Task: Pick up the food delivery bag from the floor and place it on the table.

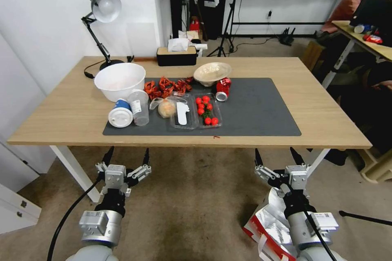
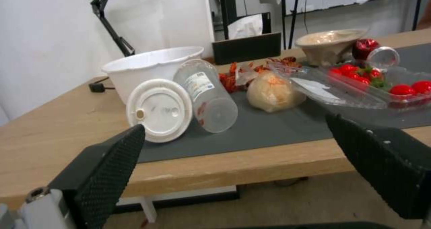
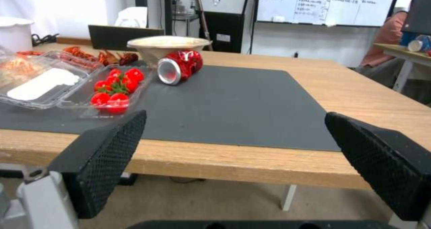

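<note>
Now | our right gripper (image 1: 277,155) and left gripper (image 1: 126,156) gape, empty | bag (image 1: 267,222) at our 5 o'clock, beneath right arm, probably upright.

One light-wood table (image 1: 322,102) is seen, covered by one dark grey mat (image 1: 257,110), and one food delivery bag (image 1: 267,224) is found on the floor (image 1: 196,204) at 5 o'clock. On the table are counted two bowls, a white one (image 1: 119,80) at 10 o'clock and a beige one (image 1: 212,73) at 12 o'clock, two tipped cups, one lidded (image 1: 121,113) and one clear (image 1: 139,106), one red can (image 1: 223,88), one open clear clamshell tray (image 1: 196,110) holding about seven red tomatoes (image 1: 206,110), one tissue box (image 1: 177,56) and one desk lamp (image 1: 102,12). Two grippers are counted, the left gripper (image 1: 126,157) at 7 o'clock and the right gripper (image 1: 277,157) at 5 o'clock, each with two fingers spread apart.
</note>
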Controlling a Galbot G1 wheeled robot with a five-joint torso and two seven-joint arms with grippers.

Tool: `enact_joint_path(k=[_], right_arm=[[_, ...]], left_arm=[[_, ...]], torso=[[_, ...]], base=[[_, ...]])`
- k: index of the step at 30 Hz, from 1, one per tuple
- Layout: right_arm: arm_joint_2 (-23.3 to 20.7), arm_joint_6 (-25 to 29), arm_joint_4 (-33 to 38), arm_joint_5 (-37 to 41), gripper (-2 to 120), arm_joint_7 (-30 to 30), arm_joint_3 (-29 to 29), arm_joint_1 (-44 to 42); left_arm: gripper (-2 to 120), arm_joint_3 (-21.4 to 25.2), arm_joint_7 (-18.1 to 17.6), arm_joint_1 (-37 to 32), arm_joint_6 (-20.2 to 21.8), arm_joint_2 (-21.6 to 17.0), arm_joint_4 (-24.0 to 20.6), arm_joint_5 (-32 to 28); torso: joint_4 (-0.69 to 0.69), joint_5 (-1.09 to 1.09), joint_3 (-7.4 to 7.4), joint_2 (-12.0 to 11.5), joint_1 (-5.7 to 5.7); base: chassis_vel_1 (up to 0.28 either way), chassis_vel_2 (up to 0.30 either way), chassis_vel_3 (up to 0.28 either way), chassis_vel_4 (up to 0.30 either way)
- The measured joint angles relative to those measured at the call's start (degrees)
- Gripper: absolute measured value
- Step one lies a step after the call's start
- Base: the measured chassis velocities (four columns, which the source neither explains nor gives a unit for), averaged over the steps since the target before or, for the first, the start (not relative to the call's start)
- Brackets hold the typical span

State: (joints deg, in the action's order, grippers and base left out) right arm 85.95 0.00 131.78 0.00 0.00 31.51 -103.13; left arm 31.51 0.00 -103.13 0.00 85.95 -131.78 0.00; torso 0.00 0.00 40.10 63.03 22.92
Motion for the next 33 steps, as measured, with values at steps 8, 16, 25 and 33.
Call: enact_joint_path(k=[8, 16, 25, 33], right_arm=[[0.0, 0.0, 0.0, 0.0, 100, 0.0, 0.0, 0.0], [0.0, 0.0, 0.0, 0.0, 100, 0.0, 0.0, 0.0], [-6.35, 2.12, -2.04, 5.53, 100, 0.09, 5.57, 2.33], [-7.14, 0.8, -2.34, 5.65, 100, -0.57, 5.83, 3.18]], left_arm=[[100, 0.0, 0.0, 0.0, 0.0, 0.0, 0.0, 0.0], [100, 0.0, 0.0, 0.0, 0.0, 0.0, 0.0, 0.0], [100, 0.1, -3.12, 5.55, -1.06, -7.05, 4.26, -6.47], [100, -0.32, -5.74, 9.73, -1.58, -13.23, 8.47, -12.62]], torso=[[0.0, 0.0, 0.0, 0.0, 0.0], [0.0, 0.0, 0.0, 0.0, 0.0], [0.01, -0.02, 0.01, 0.0, 0.0], [0.01, 0.02, 0.0, 0.0, 0.0]], base=[[0.0, 0.0, 0.0, 0.0], [0.0, 0.0, 0.0, 0.0], [0.0, 0.0, 0.0, 0.0], [0.0, 0.0, 0.0, 0.0]])
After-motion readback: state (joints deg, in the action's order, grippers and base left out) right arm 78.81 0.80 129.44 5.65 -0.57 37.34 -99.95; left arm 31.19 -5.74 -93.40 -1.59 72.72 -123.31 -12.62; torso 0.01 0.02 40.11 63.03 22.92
